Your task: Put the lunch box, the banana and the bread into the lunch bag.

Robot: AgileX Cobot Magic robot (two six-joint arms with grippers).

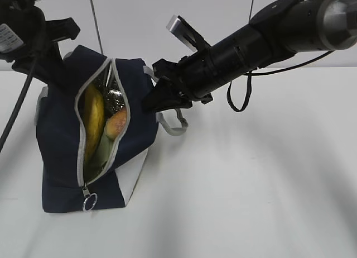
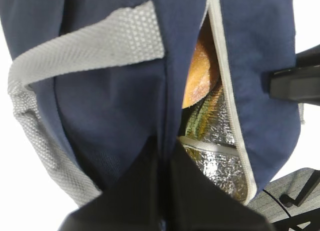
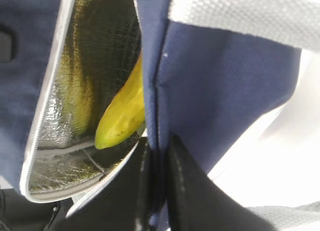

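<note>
The navy lunch bag [image 1: 58, 152] lies on the white table with its zipper open wide and its foil lining showing. Inside it are the yellow banana [image 1: 93, 121], the golden-brown bread [image 1: 116, 124] and, lower down, the pale green lid of the lunch box [image 1: 101, 152]. My left gripper [image 1: 56, 73] is shut on the bag's left edge, and the left wrist view shows its jaws [image 2: 164, 148] pinching navy fabric across from the bread [image 2: 200, 71]. My right gripper [image 1: 152, 101] is shut on the bag's right edge [image 3: 159, 151], next to the bread.
The zipper's ring pull [image 1: 90, 202] hangs at the near end of the opening. Grey strap handles [image 1: 173, 124] lie beside the bag and cross both wrist views [image 2: 100, 46] [image 3: 240, 13]. A cable loop [image 1: 240, 99] hangs under the right arm. The white table [image 1: 251, 185] stretches to the right.
</note>
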